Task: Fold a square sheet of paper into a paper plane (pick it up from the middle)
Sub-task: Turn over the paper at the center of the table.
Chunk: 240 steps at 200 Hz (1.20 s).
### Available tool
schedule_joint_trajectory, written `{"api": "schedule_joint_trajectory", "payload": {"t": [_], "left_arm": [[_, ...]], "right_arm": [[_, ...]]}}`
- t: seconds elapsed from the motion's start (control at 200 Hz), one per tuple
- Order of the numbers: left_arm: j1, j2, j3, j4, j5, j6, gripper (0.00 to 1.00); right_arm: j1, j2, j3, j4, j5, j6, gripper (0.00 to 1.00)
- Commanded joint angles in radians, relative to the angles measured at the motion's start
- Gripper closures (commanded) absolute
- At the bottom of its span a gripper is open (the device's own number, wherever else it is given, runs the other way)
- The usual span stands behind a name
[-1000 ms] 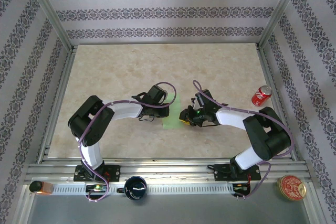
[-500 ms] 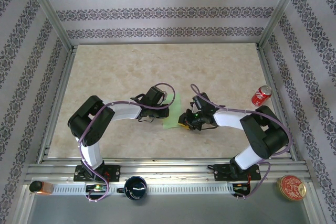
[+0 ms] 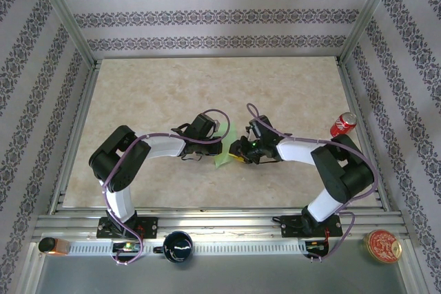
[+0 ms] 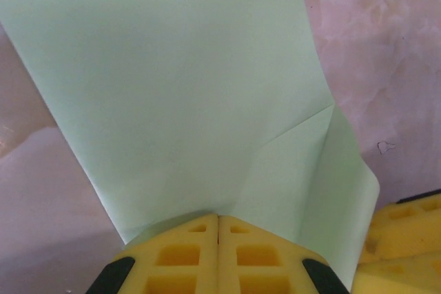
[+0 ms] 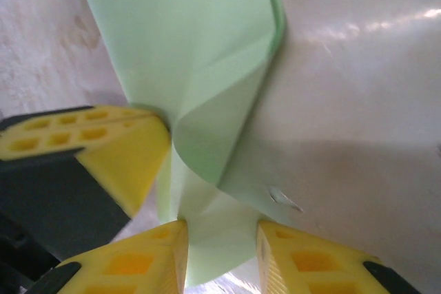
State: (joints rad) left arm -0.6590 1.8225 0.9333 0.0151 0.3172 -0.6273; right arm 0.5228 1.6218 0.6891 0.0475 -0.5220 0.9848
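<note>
One red can (image 3: 343,124) stands far right on the worktop (image 3: 151,87), black mug (image 3: 178,246) on the front rail; square sheet of paper (image 3: 223,158), part folded, lies mid-worktop between claws; left claw (image 4: 218,228) clamped on its edge; right claw (image 5: 220,239) apart, paper corner between its pads (image 5: 303,259).

We see a pale marbled bench (image 3: 165,87) walled on three sides by panels (image 3: 220,12) papered in bands of dark floral pattern. A red drinks can (image 3: 342,125) stands upright near the bench's right edge. Along the near side runs a metal rail (image 3: 220,225). In front of it sits a dark mug (image 3: 178,246), near the middle. A round red-and-gold tin (image 3: 383,246) lies at the far right and a small amber object (image 3: 54,245) at the far left.
</note>
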Motion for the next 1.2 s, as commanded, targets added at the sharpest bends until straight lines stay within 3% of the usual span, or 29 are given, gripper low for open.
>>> {"api": "schedule_joint_trajectory", "payload": {"t": [0.0,0.585,0.979,1.194], "left_arm": [[0.010,0.012,-0.016,-0.087,0.007,0.026,0.99],[0.010,0.011,-0.013,-0.086,0.027,0.018,0.99],[0.010,0.001,-0.023,-0.062,0.043,0.009,1.00],[0.010,0.006,-0.030,-0.053,0.055,0.004,1.00]], "right_arm": [[-0.022,0.029,0.032,0.032,-0.016,-0.016,0.66],[-0.077,0.078,0.033,0.102,-0.082,0.008,0.59],[-0.115,0.134,0.042,0.162,-0.104,-0.022,0.82],[-0.132,0.157,0.041,0.206,-0.129,-0.025,0.84]]}}
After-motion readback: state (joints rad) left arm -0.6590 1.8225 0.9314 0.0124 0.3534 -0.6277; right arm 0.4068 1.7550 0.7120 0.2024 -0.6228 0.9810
